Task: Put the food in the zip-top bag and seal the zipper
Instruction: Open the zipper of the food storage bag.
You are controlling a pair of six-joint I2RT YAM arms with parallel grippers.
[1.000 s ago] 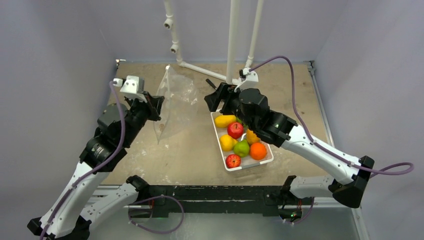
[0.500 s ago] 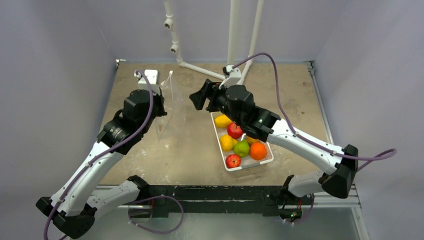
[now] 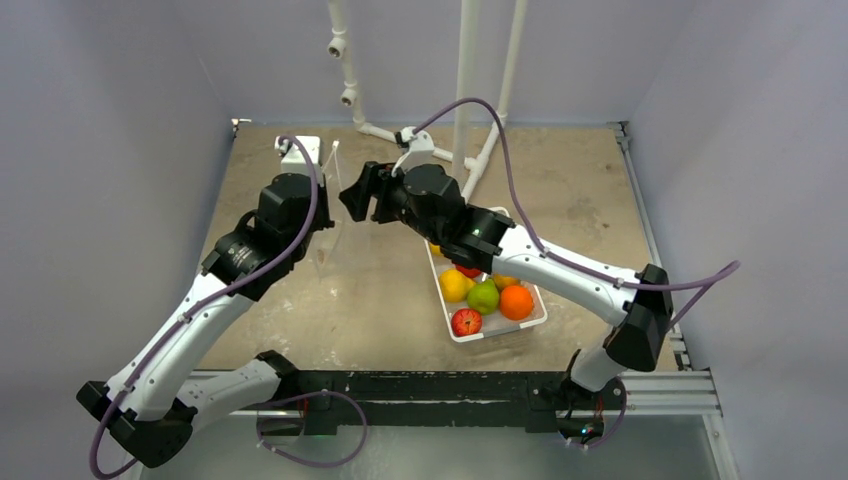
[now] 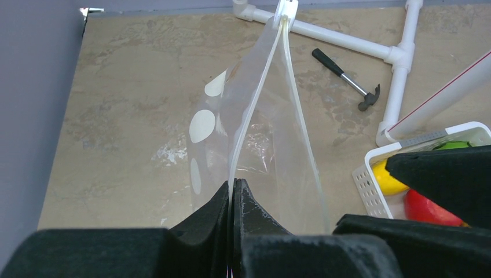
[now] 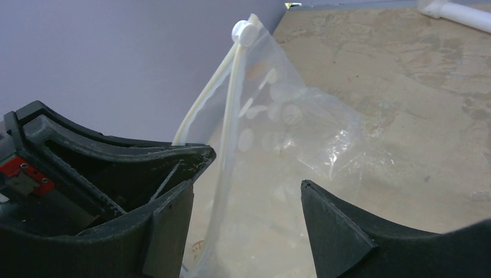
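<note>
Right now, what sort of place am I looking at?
Probably a robot test bench, not a home: plain grey walls box in a worn table, with a white pipe frame and a hammer on it.

Robot arms, two, each ending in one gripper: left gripper (image 4: 233, 200); right gripper (image 5: 249, 174); zip-top bag (image 4: 260, 145), one, with one zipper (image 4: 246, 121); white tray (image 3: 500, 331), one; toy fruits countable in it: red apples (image 3: 465, 321), two; orange (image 3: 516, 302), one; green pieces (image 3: 484, 296), two; yellow pieces (image 3: 455, 285), at least two, others hidden under the right arm; hammer (image 4: 347, 78), one; upright white pipes (image 3: 466, 80), three; purple cables (image 3: 465, 100), two.
</note>
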